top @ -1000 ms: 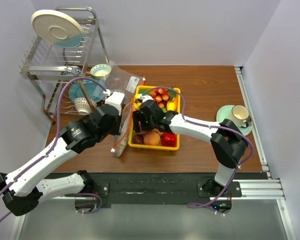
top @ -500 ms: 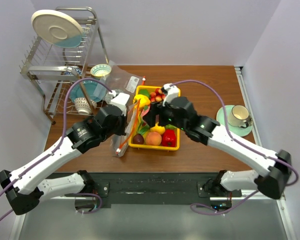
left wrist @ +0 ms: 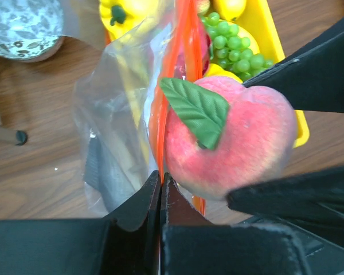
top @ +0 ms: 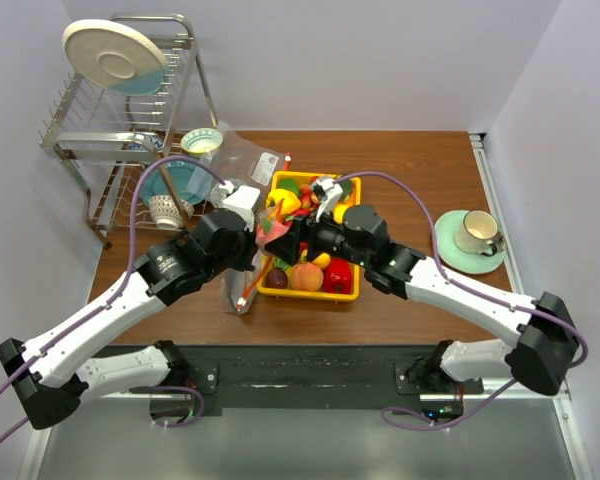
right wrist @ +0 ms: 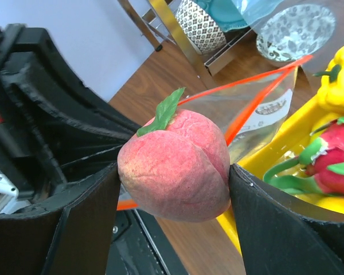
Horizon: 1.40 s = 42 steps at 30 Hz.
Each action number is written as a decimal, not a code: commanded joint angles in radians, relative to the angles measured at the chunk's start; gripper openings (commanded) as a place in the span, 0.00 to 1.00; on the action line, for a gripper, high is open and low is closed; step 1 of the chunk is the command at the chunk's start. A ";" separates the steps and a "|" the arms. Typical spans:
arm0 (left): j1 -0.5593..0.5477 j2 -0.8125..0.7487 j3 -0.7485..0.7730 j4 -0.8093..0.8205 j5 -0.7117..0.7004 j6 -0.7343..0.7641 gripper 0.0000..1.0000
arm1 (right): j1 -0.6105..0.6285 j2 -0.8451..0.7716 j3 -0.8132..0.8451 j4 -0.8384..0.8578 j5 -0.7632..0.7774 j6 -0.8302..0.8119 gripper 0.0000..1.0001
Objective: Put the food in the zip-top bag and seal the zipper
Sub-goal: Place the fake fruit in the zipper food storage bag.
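Observation:
My right gripper is shut on a pink peach with a green leaf, one finger on each side. The peach hangs right against the mouth of the zip-top bag. My left gripper is shut on the orange-red zipper and holds one edge of the bag up. From above, both grippers meet at the left rim of the yellow tray, where the peach sits by the bag. Grapes, a yellow pepper and a dragon fruit lie in the tray.
A dish rack with a plate and bowls stands at the back left. The zip-top bag's white label lies at the tray's back left. At the right stands a cup on a green saucer.
My right gripper rose out of the tray with the peach and moved left to the bag's mouth. My left gripper kept its hold on the zipper, almost still.

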 commanded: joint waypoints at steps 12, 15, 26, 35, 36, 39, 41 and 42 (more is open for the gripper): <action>0.005 -0.045 0.021 0.043 -0.006 -0.001 0.00 | 0.002 0.177 0.043 0.078 -0.031 0.114 0.58; 0.005 -0.033 0.010 0.060 0.012 -0.004 0.00 | 0.008 0.187 0.046 0.147 -0.063 0.176 0.59; 0.006 -0.048 -0.012 0.064 -0.016 -0.009 0.00 | 0.011 0.174 -0.088 0.428 -0.129 0.319 0.58; 0.008 -0.067 0.037 0.087 0.092 0.016 0.00 | 0.091 0.154 -0.059 0.346 -0.093 0.095 0.59; 0.006 -0.067 0.039 0.095 0.119 0.008 0.00 | 0.100 0.169 -0.055 0.342 -0.085 0.079 0.60; 0.006 -0.065 0.057 0.103 0.141 -0.004 0.00 | 0.110 0.213 -0.054 0.364 -0.079 0.073 0.59; 0.008 -0.062 0.080 0.087 0.136 -0.007 0.00 | 0.110 0.224 -0.062 0.364 -0.054 0.070 0.59; 0.008 -0.062 0.086 0.083 0.127 -0.010 0.00 | 0.111 0.227 -0.066 0.365 -0.041 0.065 0.60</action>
